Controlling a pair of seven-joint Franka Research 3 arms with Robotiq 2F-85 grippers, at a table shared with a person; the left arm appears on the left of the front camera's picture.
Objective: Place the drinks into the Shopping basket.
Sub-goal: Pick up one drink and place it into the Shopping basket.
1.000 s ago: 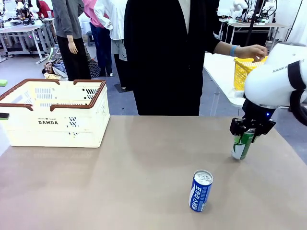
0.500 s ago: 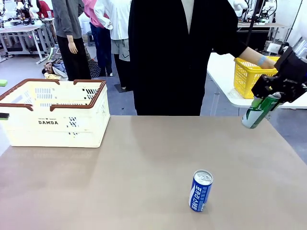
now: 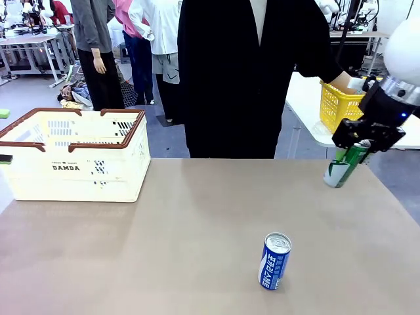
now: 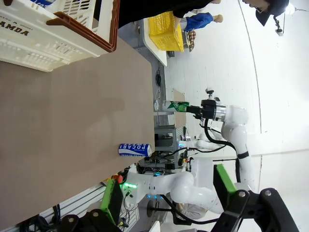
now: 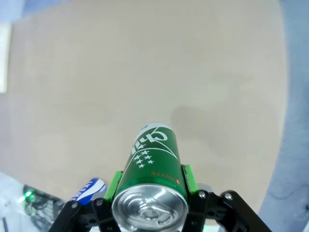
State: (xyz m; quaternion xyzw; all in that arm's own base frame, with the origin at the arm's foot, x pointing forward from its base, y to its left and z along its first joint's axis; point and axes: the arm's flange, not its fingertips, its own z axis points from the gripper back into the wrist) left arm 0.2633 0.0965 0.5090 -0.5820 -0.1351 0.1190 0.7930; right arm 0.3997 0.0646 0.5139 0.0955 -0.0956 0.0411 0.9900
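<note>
The green can (image 3: 342, 167) is off the surface (image 3: 164, 230) now. A second ago it stood at the right side with the right hand (image 3: 357, 146) around its top; now it hangs in the air over the far right corner, tilted, bottom end lowest. From the wrist the grip looks sound: the green pads sit on either side of the can just below its silver top, closed to the width of the can (image 5: 152, 159). Since half a second ago the can has dropped a little and drifted left, which I take as the start of the carry.

The blue can (image 3: 275, 261) hasn't budged. It stands upright near the front, right of the middle, untouched.

The basket (image 3: 72, 177) sits at the far left, well apart from both cans, its top open. So the pick is done and the long part is ahead: the whole width of the surface lies between the green can and the basket, and the brown rim has to be cleared before letting go. With the can tilted as it is, I'd watch that it doesn't slip.

The left hand (image 4: 169, 203) is spread wide and holds nothing.

Behind the right arm, a person (image 3: 249, 79) reaches toward a yellow basket (image 3: 335, 105) on another table.
</note>
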